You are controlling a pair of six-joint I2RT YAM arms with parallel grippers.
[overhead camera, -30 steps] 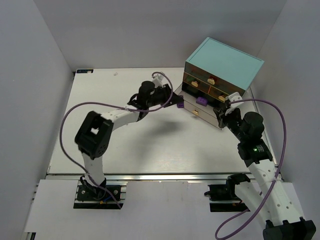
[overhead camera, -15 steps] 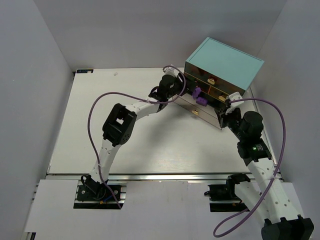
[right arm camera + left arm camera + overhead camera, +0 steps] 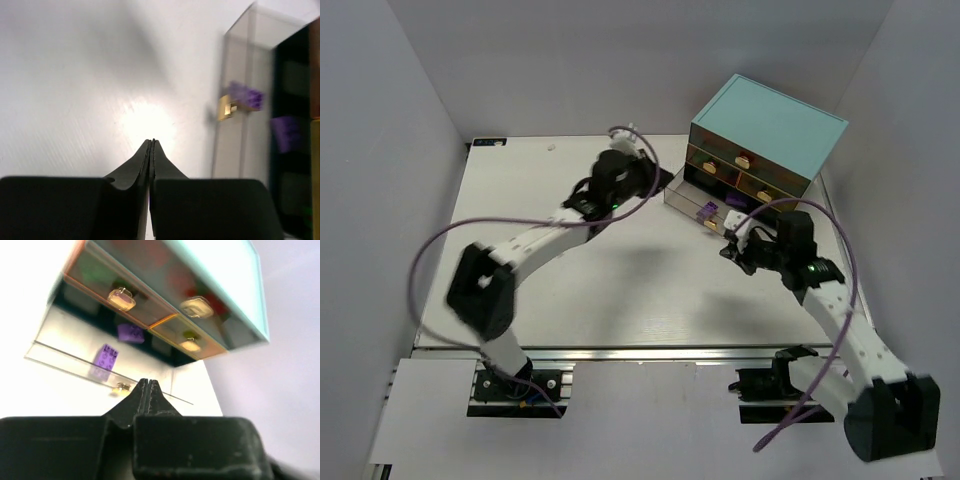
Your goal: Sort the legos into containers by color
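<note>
The cabinet (image 3: 768, 120) with a light-blue top stands at the back right. Its bottom drawer (image 3: 688, 203) is pulled out and holds purple legos (image 3: 712, 212). In the left wrist view one purple lego (image 3: 106, 356) lies in the open drawer and another (image 3: 131, 333) lies further in. The upper drawers (image 3: 125, 295) are closed, with red and green shapes showing inside. My left gripper (image 3: 658, 180) is shut and empty, just left of the open drawer. My right gripper (image 3: 732, 243) is shut and empty, over the table in front of the drawer's knob (image 3: 227, 107).
The white table (image 3: 570, 280) runs between grey walls on the left, back and right. The open drawer sticks out from the cabinet towards the table's middle, between my two grippers.
My left gripper carried a purple lego to the open drawer, let it go there and drew back left. My right gripper swung left and down, away from the cabinet front.
</note>
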